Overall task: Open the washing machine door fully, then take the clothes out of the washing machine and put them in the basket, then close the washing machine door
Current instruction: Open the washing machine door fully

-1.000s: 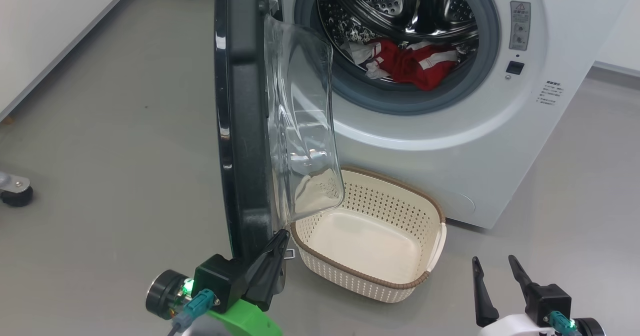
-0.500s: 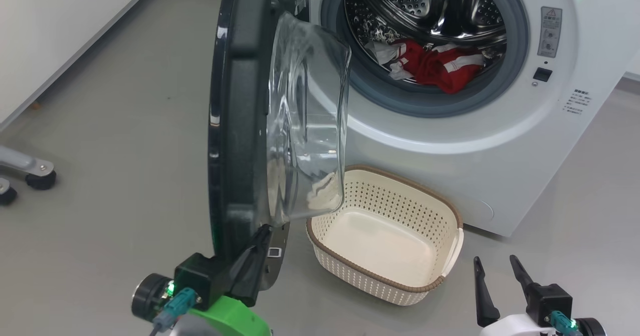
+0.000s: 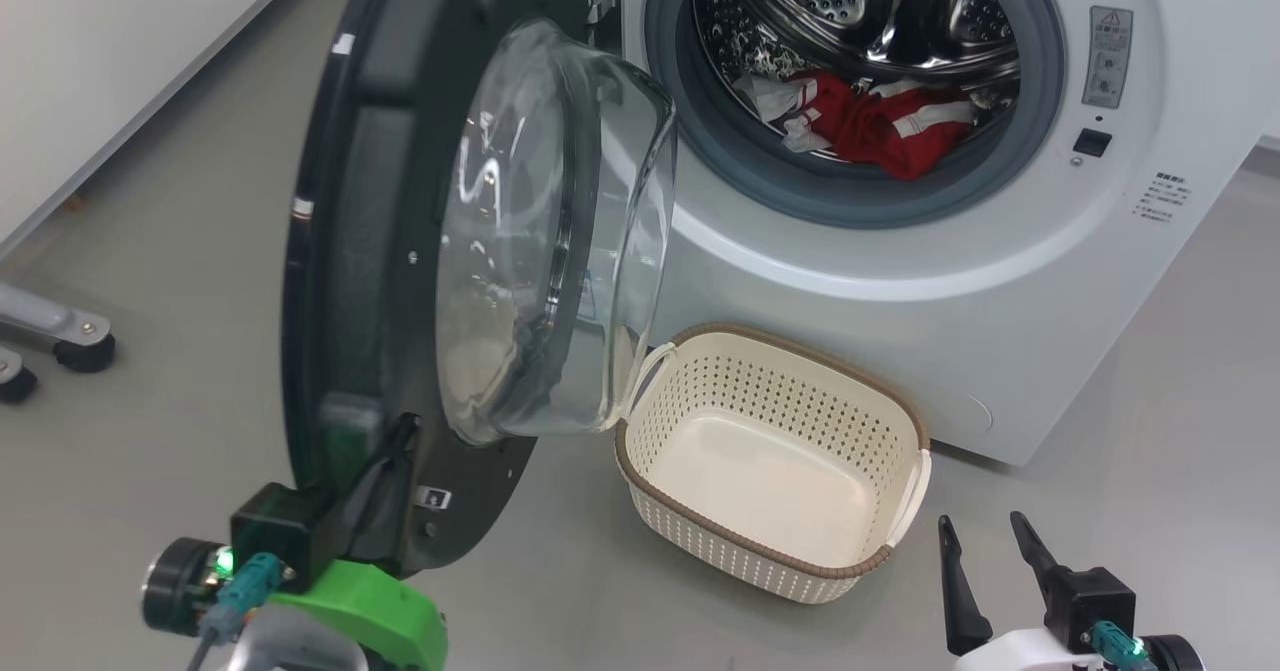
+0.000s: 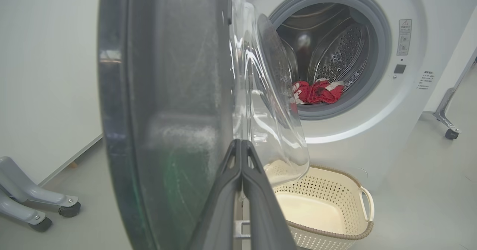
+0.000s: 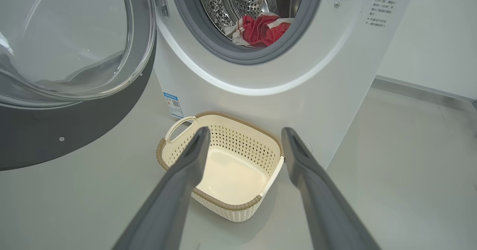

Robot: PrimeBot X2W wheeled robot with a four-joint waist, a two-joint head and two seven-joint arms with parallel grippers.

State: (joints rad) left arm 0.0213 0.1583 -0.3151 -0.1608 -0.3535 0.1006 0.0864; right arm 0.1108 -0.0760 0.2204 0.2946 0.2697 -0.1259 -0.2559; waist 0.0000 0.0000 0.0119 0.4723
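Head view: the washing machine door (image 3: 345, 251) has swung wider. A second ago it stood edge-on to the camera; now its inner black face and glass bowl turn this way. The picture has also shifted a little, so part of that is the camera's own move. The left gripper (image 3: 400, 431) lies against the door's lower rim, fingers pressed together with nothing pinched between them, so it looks to be pushing, not grasping. The right gripper (image 3: 982, 521) waits low at the right, spread wide and empty. The clothes (image 3: 890, 131) lie in the drum of the washing machine (image 3: 900, 281), and the basket (image 3: 780, 391) stands empty on the floor against its front.

Left wrist view: the left gripper (image 4: 241, 142) rests its closed fingers on the door (image 4: 167, 93) beside the glass. The red clothes (image 4: 316, 91) show beyond.

Right wrist view: the right gripper (image 5: 246, 129) frames the basket (image 5: 238, 140) between wide fingers, with the clothes (image 5: 262, 28) above.

The mouth is now clear – but the door seems short of fully open, so a further push likely comes before any reaching in.
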